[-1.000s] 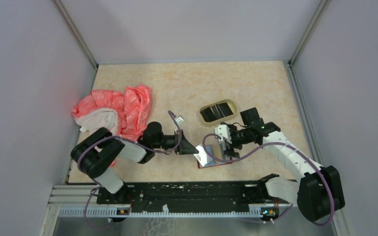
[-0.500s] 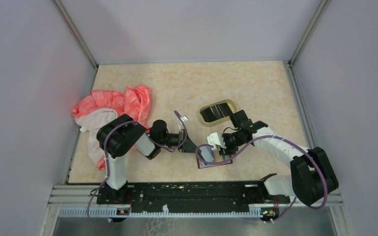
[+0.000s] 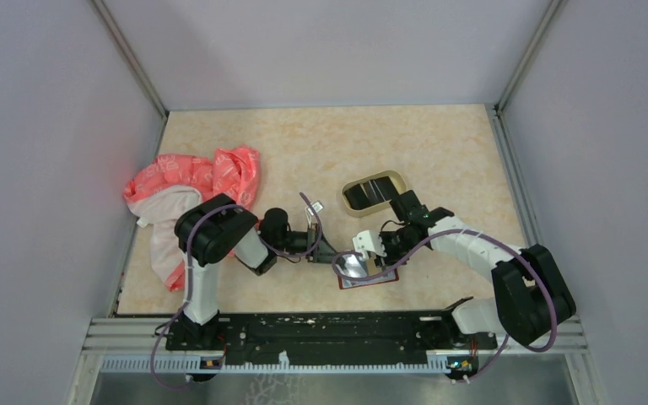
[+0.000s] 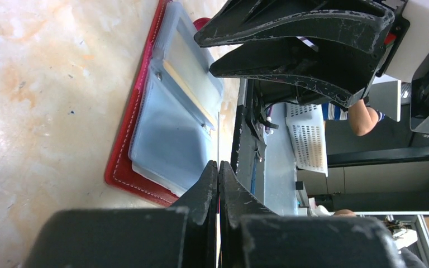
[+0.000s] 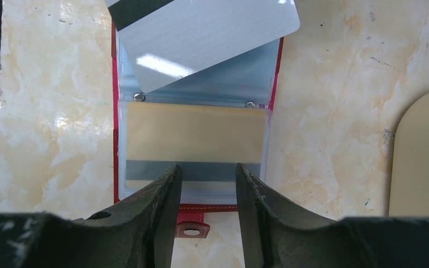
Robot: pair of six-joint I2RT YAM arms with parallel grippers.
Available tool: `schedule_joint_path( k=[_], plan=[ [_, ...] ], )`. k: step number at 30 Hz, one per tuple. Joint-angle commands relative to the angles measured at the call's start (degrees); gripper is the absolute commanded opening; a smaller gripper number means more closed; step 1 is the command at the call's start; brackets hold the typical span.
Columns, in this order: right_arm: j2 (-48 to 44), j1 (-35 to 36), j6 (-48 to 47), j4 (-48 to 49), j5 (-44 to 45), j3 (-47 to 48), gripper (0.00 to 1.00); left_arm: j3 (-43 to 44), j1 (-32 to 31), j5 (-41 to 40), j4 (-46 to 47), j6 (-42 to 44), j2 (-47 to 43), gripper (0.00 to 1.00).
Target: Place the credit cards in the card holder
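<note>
Credit card (image 5: pixel 212 33), grey, is pinched in the closed left gripper (image 4: pixel 218 166), tilted across the far sleeve of the open red card holder (image 5: pixel 201 96). The right gripper (image 5: pixel 208 167) hovers over the holder's near end, jaws apart and empty.

The table top (image 3: pixel 329 152) is sandy beige with cloudy marks, like marble. Three plain walls stand round it, all a pale purple-grey: the left wall (image 3: pixel 42 126), the back wall (image 3: pixel 329 51) and the right wall (image 3: pixel 607 126). Thin metal posts (image 3: pixel 131 55) run up the two back corners. A black rail (image 3: pixel 329 329) lies along the bottom edge. Light makes white shiny spots (image 5: pixel 61 121) on the table.
</note>
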Motion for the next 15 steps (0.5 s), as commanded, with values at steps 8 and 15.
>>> schedule_joint_path(
  k=[8,15],
  plan=[
    [0.37,0.2,-1.3,0.28,3.24,-0.46,0.39,1.89,-0.89,-3.75,-5.34,-0.93,-2.78,0.0],
    [0.04,0.16,-1.35,-0.22,2.37,-0.29,0.39,3.82,-1.37,-3.14,-6.93,-0.59,-1.81,0.0]
  ],
)
